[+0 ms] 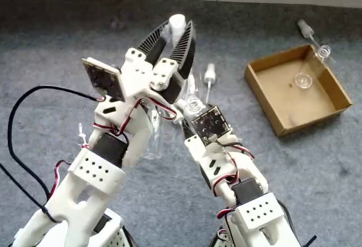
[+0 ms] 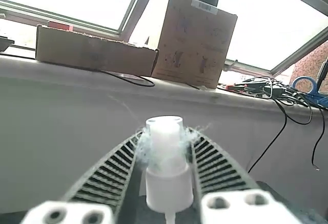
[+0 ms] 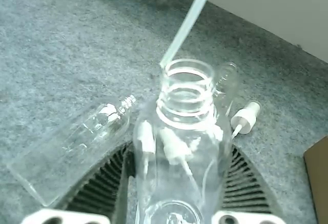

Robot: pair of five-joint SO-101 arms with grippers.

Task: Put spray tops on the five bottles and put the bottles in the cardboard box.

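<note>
- Nearest the lens, left gripper [image 1: 177,27] raised high, closed snugly on spray top [image 2: 165,152] at its head, with dip tube [image 3: 187,24] hanging free below, ready for threading into a neck.
- Under it, right gripper [image 3: 179,155] clamped around clear bottle [image 3: 184,111], kept upright with the open mouth facing up; tube tip at the rim, seemingly just entering.
- Well apart on right gripper's outer side, cardboard box [image 1: 317,120], open side up to take finished bottles; clear bottle shapes [image 1: 304,80] already inside, count unclear.
- Just beside right gripper, second bottle [image 3: 77,147] flat on table [image 1: 56,49], uncapped, awaiting its turn.
- Just beyond right gripper's tips, loose spray top [image 3: 246,117] on its side, within easy reach.
</note>
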